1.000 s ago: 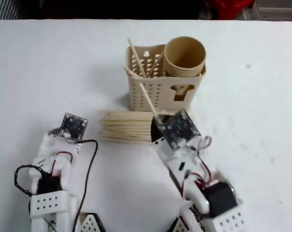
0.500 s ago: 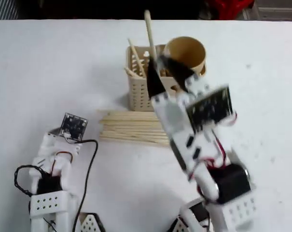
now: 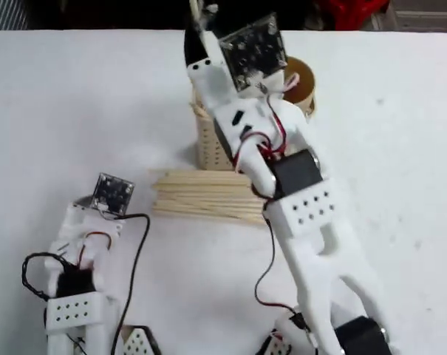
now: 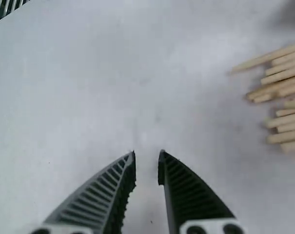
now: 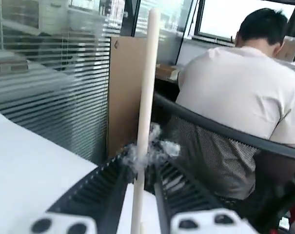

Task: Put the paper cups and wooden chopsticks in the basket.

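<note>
My right gripper (image 5: 140, 171) is shut on a single wooden chopstick (image 5: 146, 92), which stands upright between its fingers. In the high view the right gripper (image 3: 196, 35) is raised over the far left part of the cream basket (image 3: 206, 145), and the arm covers most of it. A stack of paper cups (image 3: 303, 81) sits in the basket's right side. The pile of wooden chopsticks (image 3: 201, 195) lies on the table in front of the basket. My left gripper (image 4: 146, 160) rests low over bare table, slightly open and holding nothing, with chopstick ends (image 4: 279, 97) off to its side.
The left arm (image 3: 86, 251) sits at the near left with its black cable (image 3: 138, 251) looping beside it. White table (image 3: 75, 103) spreads to the left and right of the basket. The table's far edge lies just beyond the basket.
The right arm rose from the pile with one chopstick and swung up and away over the basket. The left arm has kept still.
</note>
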You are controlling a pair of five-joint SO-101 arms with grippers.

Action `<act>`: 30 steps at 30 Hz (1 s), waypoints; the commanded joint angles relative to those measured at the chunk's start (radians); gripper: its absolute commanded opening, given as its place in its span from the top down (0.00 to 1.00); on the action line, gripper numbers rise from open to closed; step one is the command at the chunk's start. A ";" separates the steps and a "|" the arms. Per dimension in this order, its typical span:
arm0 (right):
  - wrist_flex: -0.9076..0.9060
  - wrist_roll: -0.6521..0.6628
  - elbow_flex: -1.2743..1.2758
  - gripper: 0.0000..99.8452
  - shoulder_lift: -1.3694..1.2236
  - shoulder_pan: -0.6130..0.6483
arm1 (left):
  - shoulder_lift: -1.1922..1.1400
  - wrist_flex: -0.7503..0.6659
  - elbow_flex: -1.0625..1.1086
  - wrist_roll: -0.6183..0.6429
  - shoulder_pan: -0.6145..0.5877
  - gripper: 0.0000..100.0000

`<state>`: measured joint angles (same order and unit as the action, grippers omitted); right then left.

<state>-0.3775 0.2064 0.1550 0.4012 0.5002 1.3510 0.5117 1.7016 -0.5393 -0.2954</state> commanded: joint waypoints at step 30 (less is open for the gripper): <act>-0.837 0.091 0.256 0.94 0.367 0.074 | 0.013 0.005 -0.003 -0.009 0.010 0.90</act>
<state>-1.1707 0.2140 0.3560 0.6790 0.5186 1.3510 0.5117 1.7016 -0.5393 -0.2954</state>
